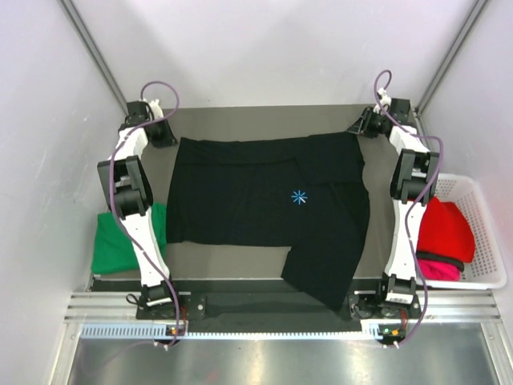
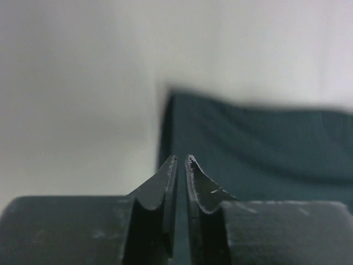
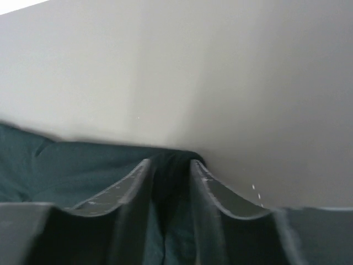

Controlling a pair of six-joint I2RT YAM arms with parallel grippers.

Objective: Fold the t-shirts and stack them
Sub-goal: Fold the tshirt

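Top external view shows the black t-shirt [image 1: 240,200] spread across the table [image 1: 224,258] at frame centre (blue starburst [image 1: 299,196] facing up), left claw [image 2: 181,159] barely parted, right claw [image 3: 170,163] parted wider, both released.

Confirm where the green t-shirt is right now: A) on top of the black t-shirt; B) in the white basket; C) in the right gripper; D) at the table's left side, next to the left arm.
D: the green t-shirt lies by the left arm, apart from the black t-shirt and the white basket.
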